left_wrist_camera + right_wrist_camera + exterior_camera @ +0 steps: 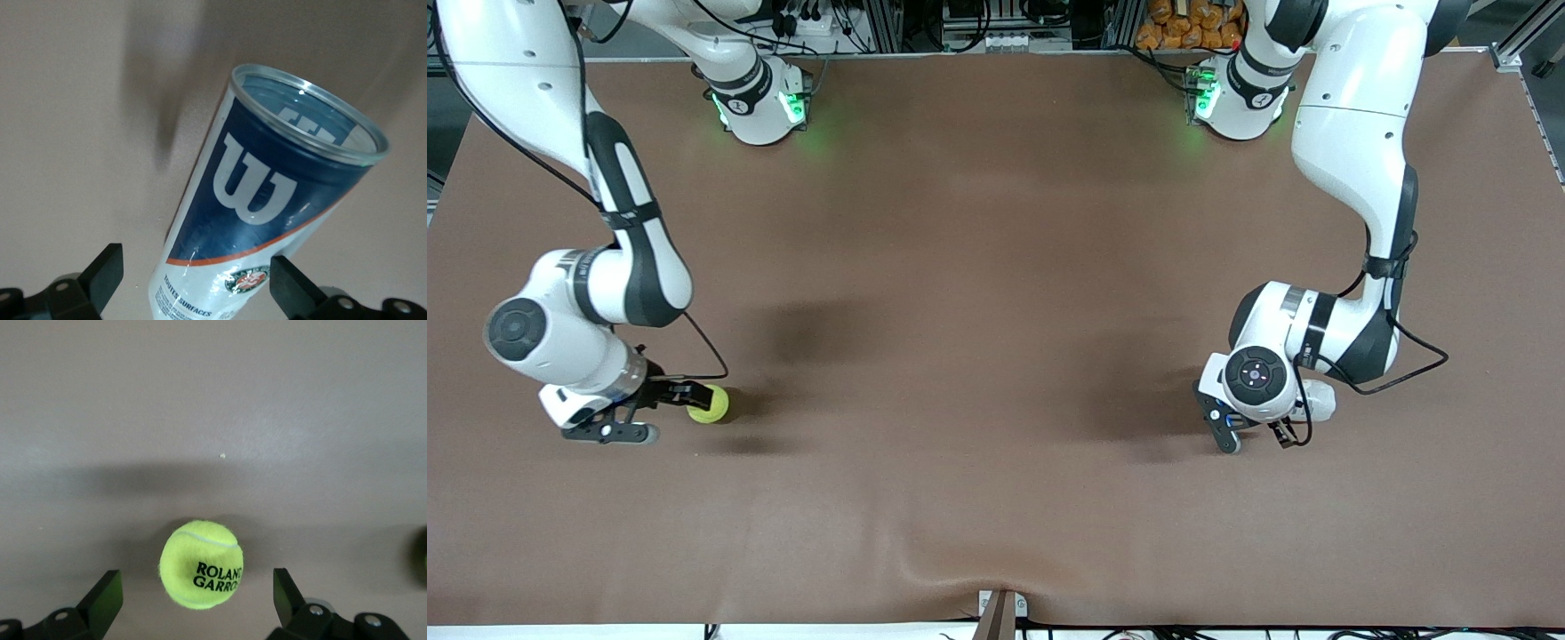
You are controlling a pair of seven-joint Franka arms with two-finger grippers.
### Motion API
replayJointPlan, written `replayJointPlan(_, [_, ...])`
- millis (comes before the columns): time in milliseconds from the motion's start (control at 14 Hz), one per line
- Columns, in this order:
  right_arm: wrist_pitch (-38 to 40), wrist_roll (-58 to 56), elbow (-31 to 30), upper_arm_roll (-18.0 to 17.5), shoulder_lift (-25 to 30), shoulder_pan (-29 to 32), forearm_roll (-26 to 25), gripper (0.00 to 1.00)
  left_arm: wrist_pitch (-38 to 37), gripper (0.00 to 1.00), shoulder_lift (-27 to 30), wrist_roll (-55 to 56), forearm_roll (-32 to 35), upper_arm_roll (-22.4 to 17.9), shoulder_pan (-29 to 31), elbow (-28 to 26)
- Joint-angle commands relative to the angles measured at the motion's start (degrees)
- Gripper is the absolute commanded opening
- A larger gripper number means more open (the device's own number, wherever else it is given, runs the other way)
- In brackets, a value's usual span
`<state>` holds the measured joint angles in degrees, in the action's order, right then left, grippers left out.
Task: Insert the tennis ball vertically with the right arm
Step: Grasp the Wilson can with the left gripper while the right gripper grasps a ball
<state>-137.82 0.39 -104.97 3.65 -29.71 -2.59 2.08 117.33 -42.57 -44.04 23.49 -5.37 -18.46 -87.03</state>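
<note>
Bracketing tennis ball, lower frame: right gripper, fingers spread, unclosed. Risk: ball rolling off-centre on surface. Left gripper fingers spread around can.

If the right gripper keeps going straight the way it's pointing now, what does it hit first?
Most likely the tennis ball. In the right wrist view it lies on the table between the open fingers of the right gripper, just ahead of them. Nothing shows between them, though exact depth is unclear.

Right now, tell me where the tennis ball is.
The tennis ball lies on the brown table toward the right arm's end, between the open fingers of the right pincer.
</note>
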Motion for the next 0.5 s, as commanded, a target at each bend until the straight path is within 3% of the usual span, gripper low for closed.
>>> replayJointPlan(0, [-2.27,0.31,-1.55,-0.31,-0.08,-0.22,0.82,1.00,0.62,1.00,-1.20,-0.61,0.15,0.01,0.53,0.72])
replayJointPlan(430, [-8.16,0.31,-1.99,-0.31,-4.29,-0.58,0.73,1.00,-4.37,1.00,-0.06,-3.95,-0.28,0.36,-0.17,1.33])
